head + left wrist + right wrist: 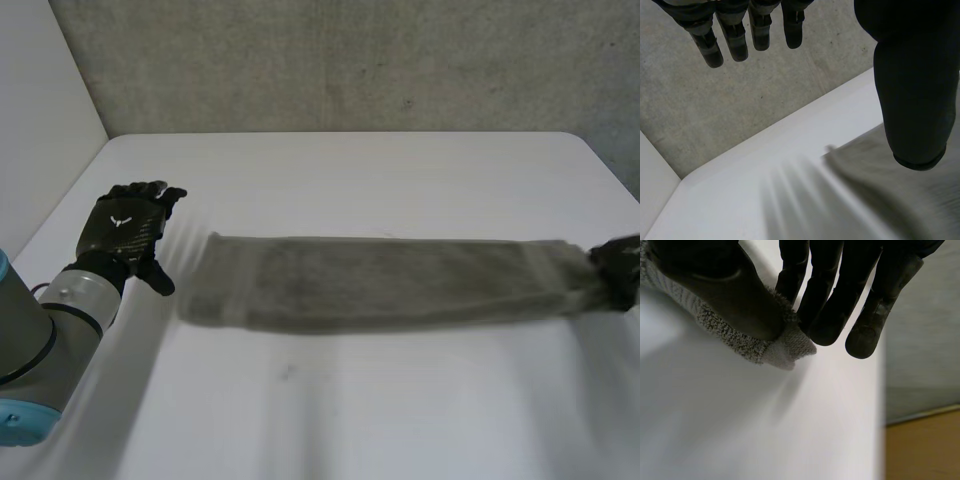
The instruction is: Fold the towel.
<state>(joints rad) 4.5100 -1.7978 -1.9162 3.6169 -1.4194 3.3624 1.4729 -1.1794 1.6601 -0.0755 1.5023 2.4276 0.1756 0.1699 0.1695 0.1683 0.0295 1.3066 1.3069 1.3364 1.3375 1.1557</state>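
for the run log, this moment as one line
long grey terry towel: stretched across white table | right hand: pinches one end | left hand: open, beside other end

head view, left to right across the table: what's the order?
left hand, open and off the cloth → towel, stretched out in a long band → right hand, pinching the towel's end.

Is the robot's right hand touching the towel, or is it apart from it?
Touching. The right wrist view shows it plainly: the right hand pinches a corner of the towel between its thumb and its fingers.
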